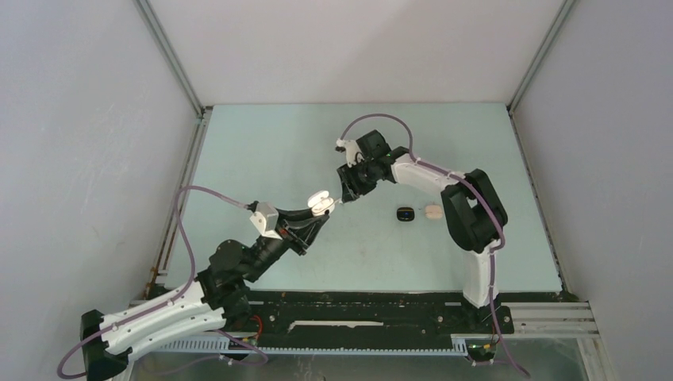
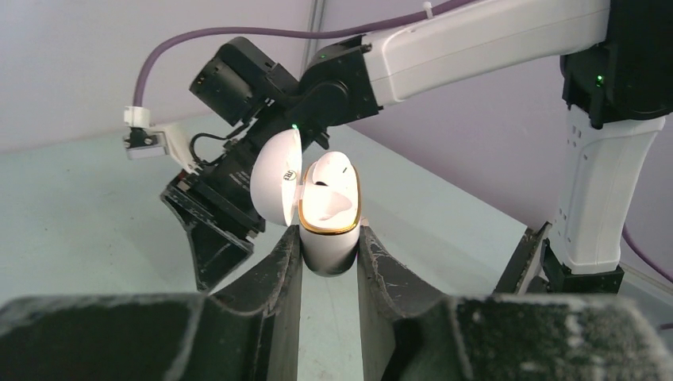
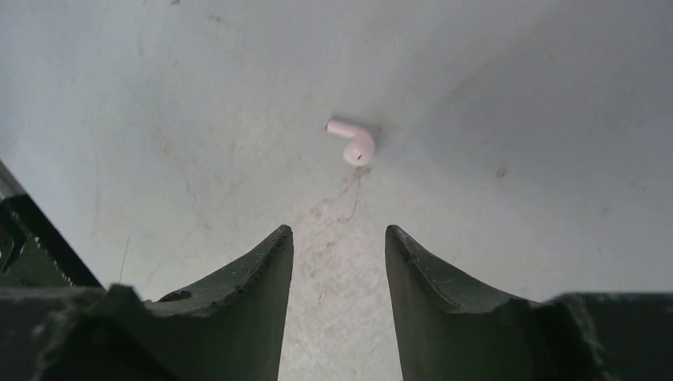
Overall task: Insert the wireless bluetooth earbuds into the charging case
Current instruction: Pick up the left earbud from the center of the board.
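Left jaws: yours are clamped on the white case [image 2: 329,246], held upright with its lid [image 2: 278,178] swung open
In the case: one white bud [image 2: 329,171] sits in it, sticking up
Right jaws: partly apart, gripping nothing, above the desk [image 3: 159,119]
Loose bud [image 3: 351,140]: lies on the desk just ahead of your right jaws, untouched
Also on the desk: black case [image 1: 405,214] and pale case [image 1: 432,212], side by side

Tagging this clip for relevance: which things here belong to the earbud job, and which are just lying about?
In the job: open white case in left gripper; seated earbud inside it; loose white earbud ahead of open right gripper.
Lying about: black case; pale case.
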`<action>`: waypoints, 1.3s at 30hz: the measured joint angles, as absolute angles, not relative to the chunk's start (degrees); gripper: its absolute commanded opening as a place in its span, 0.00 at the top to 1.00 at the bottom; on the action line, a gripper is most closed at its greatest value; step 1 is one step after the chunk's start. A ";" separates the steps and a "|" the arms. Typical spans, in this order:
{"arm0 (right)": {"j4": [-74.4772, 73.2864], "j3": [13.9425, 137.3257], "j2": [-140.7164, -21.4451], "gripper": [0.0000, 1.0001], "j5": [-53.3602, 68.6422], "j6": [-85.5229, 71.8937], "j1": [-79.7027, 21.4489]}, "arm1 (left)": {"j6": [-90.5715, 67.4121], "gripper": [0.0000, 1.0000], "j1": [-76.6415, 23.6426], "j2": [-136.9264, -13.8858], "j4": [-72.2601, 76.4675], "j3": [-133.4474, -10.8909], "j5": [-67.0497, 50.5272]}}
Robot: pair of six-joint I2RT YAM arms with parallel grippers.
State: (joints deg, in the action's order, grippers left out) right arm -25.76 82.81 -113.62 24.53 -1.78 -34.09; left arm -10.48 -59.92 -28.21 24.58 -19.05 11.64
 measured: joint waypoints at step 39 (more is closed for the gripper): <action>-25.96 93.80 -126.78 0.72 20.84 -4.51 -38.92 | -10.48 1.00 -60.05 -28.27 16.93 -21.10 10.35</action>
